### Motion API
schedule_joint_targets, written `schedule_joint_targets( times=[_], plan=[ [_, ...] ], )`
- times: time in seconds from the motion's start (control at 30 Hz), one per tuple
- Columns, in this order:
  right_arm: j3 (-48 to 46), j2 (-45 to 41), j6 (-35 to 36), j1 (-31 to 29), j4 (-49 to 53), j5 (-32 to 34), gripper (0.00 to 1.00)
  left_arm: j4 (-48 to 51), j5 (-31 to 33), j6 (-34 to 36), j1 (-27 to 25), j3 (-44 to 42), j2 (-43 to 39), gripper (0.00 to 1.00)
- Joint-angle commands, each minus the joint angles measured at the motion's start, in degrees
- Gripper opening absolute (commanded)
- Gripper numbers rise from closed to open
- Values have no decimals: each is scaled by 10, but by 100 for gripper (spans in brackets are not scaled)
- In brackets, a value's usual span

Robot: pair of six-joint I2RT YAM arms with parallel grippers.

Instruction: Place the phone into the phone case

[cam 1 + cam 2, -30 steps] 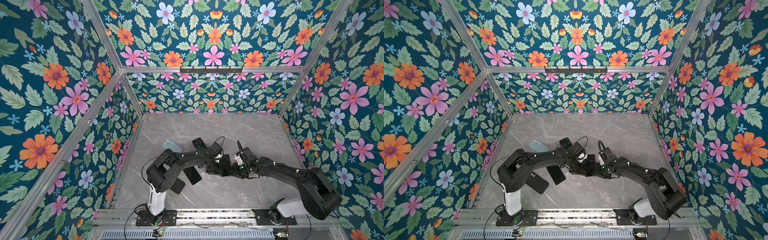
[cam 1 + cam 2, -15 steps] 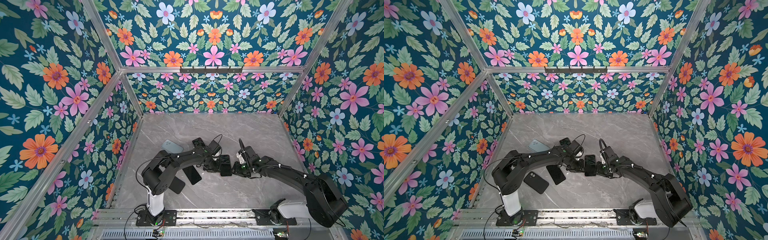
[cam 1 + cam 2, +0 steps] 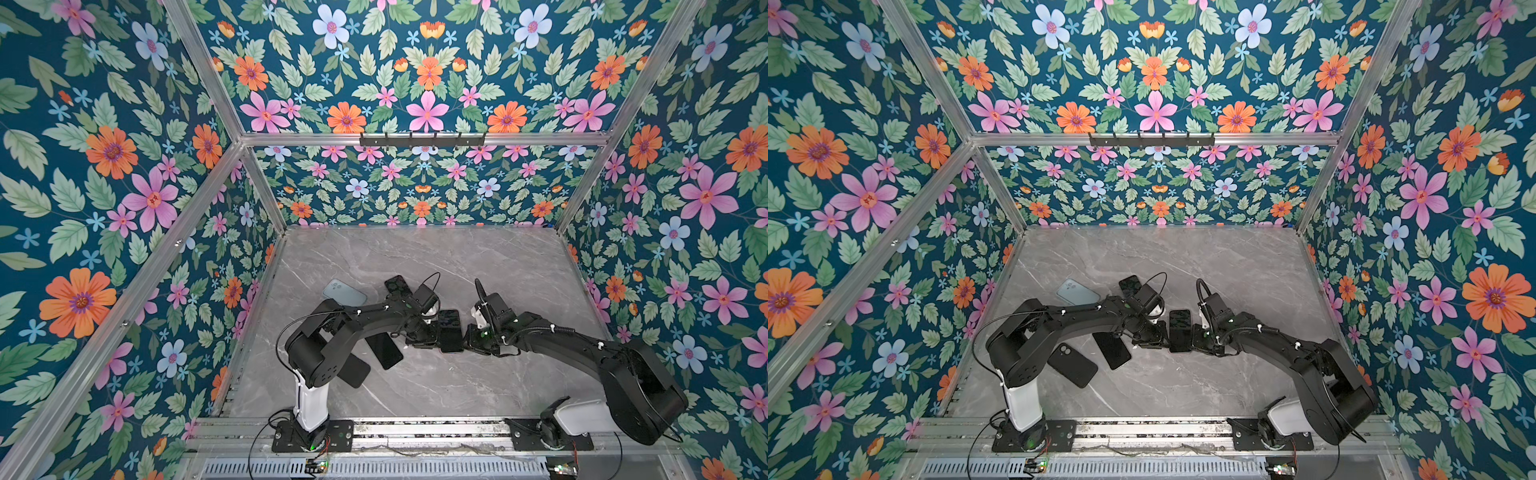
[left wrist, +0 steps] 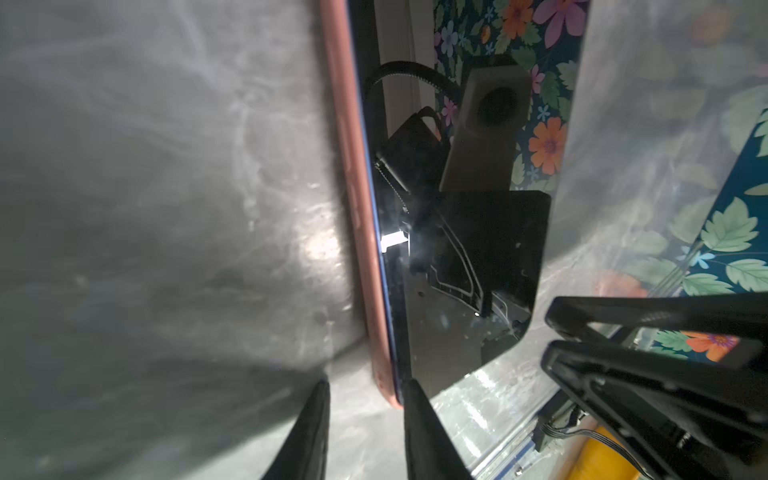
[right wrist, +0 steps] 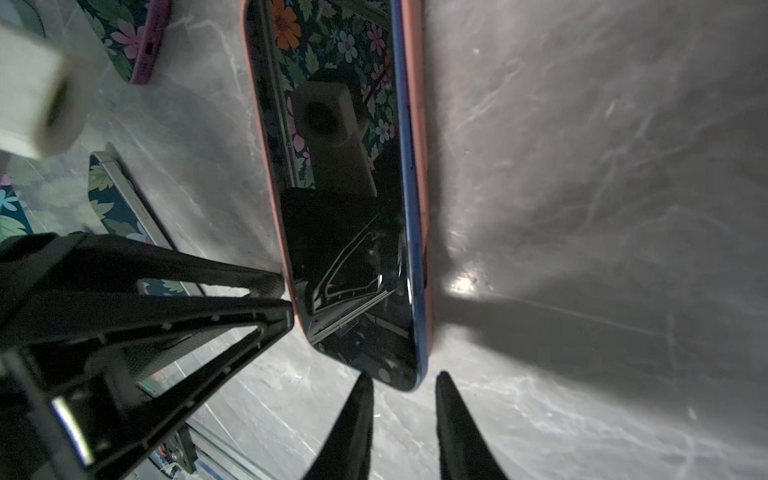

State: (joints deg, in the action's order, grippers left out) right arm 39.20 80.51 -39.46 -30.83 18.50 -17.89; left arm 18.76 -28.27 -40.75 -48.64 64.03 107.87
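The left gripper (image 4: 365, 386) has its black jaws parted and straddles one corner of the salmon-pink rubbery phone case (image 4: 353, 166). Its outer fingertip (image 4: 316, 415) stands clear of the rim and the inner one sits just beside the screen. The flat rectangular phone (image 4: 478, 249), with a glossy black screen, lies face up in that case on the grey marble tabletop (image 4: 166, 208). A thin blue line of the phone's side shows along the pink rim; whether it is pressed fully home cannot be told. The right gripper (image 5: 404, 376) is also spread, with the phone's rounded corner just ahead of the gap between its tips. In both top views the phone sits directly between the two grippers, which flank its long sides. Beyond the left gripper, on the side away from the cased phone, lie a bare black handset (image 3: 384, 349), a black case with a camera cut-out (image 3: 1071, 365) and a pale blue-grey slab (image 3: 345, 293)
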Motion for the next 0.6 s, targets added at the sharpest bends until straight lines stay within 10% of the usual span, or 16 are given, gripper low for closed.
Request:
schedule_joint_targets(
  times=[0.0,0.57],
  plan=[
    [4,6,-3,-1,-8,-4,25,-16,-6,-9,1,-8,3,34],
    [5,27,-7,-2,-27,-20,17,-59,-28,-25,5,-26,13,33]
  ],
)
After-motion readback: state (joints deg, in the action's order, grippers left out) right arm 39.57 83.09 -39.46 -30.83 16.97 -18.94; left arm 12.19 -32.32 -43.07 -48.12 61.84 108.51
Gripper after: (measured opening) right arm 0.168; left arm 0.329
